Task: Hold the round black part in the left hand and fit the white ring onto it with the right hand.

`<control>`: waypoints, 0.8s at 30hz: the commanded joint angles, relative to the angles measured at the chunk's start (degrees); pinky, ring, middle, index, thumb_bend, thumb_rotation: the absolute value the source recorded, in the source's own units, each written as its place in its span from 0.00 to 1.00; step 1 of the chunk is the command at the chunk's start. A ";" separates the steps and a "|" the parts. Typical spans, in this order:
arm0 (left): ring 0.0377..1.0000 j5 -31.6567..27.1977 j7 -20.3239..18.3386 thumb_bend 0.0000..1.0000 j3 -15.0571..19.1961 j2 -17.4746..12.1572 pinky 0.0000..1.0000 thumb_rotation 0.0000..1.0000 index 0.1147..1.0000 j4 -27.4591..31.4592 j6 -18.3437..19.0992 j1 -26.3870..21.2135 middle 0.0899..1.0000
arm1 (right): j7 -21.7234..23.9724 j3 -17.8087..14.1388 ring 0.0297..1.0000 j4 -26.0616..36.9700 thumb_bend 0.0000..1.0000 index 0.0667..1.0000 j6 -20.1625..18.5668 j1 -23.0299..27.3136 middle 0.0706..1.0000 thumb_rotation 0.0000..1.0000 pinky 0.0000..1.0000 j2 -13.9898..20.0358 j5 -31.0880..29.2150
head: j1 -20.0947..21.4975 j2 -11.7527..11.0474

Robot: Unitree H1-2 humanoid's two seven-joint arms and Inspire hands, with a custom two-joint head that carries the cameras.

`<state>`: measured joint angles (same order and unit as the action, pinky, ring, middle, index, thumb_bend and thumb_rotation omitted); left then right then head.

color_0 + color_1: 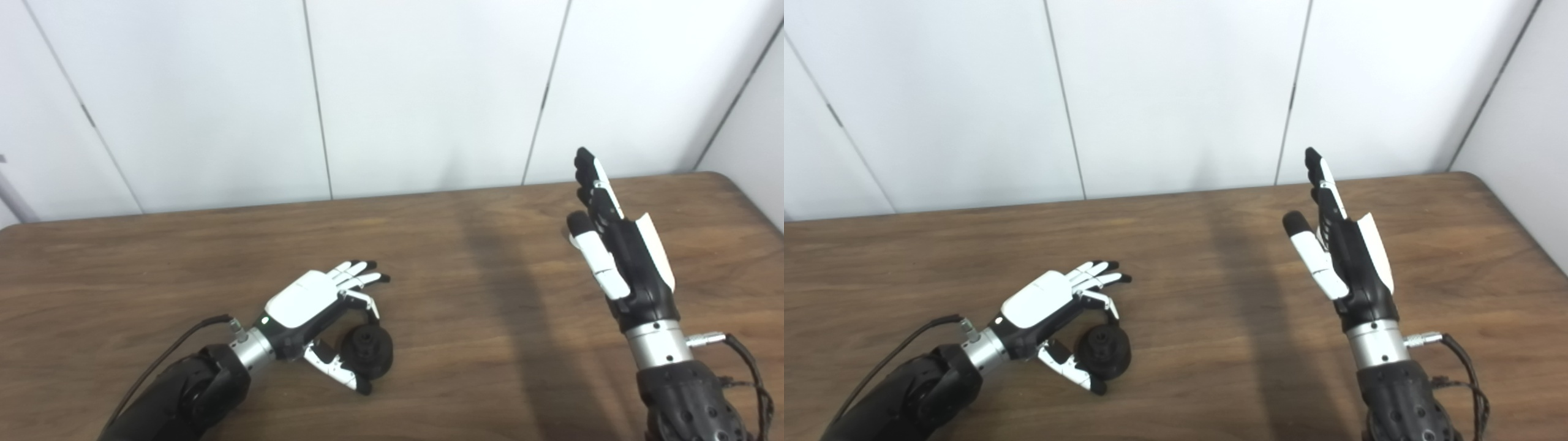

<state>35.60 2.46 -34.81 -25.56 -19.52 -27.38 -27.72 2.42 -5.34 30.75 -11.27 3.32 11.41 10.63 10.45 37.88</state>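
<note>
Table [465, 257]: brown wood-grain top, white panelled wall behind. Nothing else visible on it apart from the task parts.

Right hand [612, 245]: raised off the table on the right side, fingers straight and apart, thumb out. Released, holds nothing. White ring: partly visible behind the right thumb.

Left hand [318, 306]: low at the table, left of centre, back of hand up. Fingers other than the index extended and spread past the part, thumb curved round its near side. Thumb appears to touch the rim; part held between thumb and bent index finger.

Round black part [366, 350]: held under/just beside the L palm, between thumb and fingers. Stepped disc w/ raised hub in the middle.

Handling (judgement):
- Looks rigid, moulded or machined; prob. moderate weight, not fragile.
- Smooth dark rim may slip; expect it to slide on the wood if pushed sideways.
- Take hold at the outer rim, thumb opposed to fingers, hub facing up and left clear, since the ring presumably seats there.
</note>
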 commanded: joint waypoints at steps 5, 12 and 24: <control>1.00 -0.10 -0.17 0.52 -0.55 -1.22 1.00 0.07 0.41 2.18 0.46 0.11 0.92 | -0.67 -3.03 0.98 0.12 0.51 0.97 0.24 3.55 0.98 0.92 0.97 4.35 3.29 | 0.86 -0.72; 1.00 -1.45 -1.19 0.52 -0.71 -1.39 1.00 0.07 0.41 3.49 0.46 1.55 0.92 | -0.12 -4.98 0.97 -3.23 0.49 0.96 -0.91 5.62 0.97 0.84 0.92 7.99 4.57 | 4.17 -1.55; 1.00 -3.11 0.23 0.52 -1.45 -1.62 1.00 0.07 0.41 2.35 0.46 2.25 0.92 | 0.68 -5.90 0.93 -10.93 0.73 0.86 -2.21 9.35 0.93 0.27 0.88 17.22 9.50 | 6.20 -1.44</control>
<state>32.08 2.48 -35.90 -25.82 -16.79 -27.22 -24.98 3.14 -10.64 19.31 -15.22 10.33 25.48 18.69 16.70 36.39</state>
